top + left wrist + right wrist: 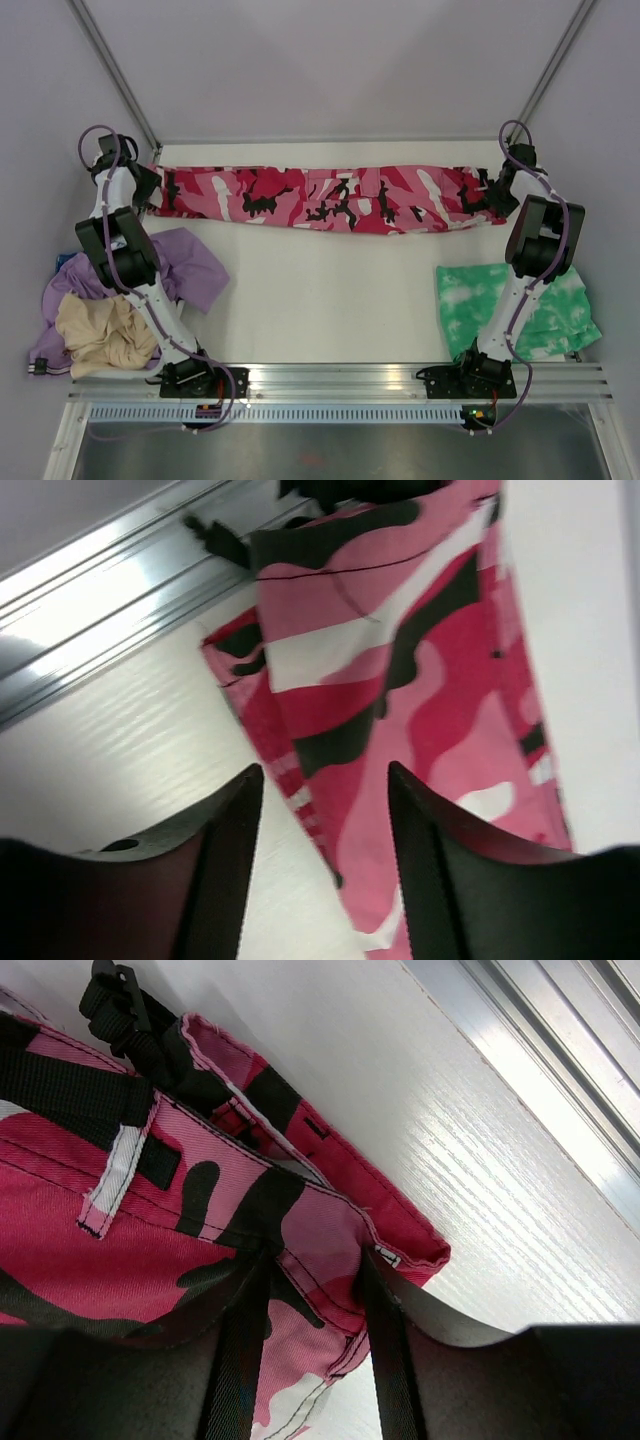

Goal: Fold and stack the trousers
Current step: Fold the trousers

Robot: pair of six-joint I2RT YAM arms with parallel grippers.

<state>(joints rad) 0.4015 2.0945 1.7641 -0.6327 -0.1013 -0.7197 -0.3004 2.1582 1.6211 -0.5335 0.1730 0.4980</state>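
Top external: camouflage trousers (320,200) lie in one long strip along the far edge of the table (320,310), with crosswise folds and stacking left. Left gripper (325,780) is spread over the hem; right gripper (305,1290) is open at the waistband.

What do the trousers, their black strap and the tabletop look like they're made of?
Trousers: woven, cotton-like twill with a matte finish; fine weave and stitched seams show.
Strap: black webbing, probably nylon; flat, dense and dull.
Tabletop: white and slightly glossy with faint grain lines; likely laminate or painted board, the look leaves it open.
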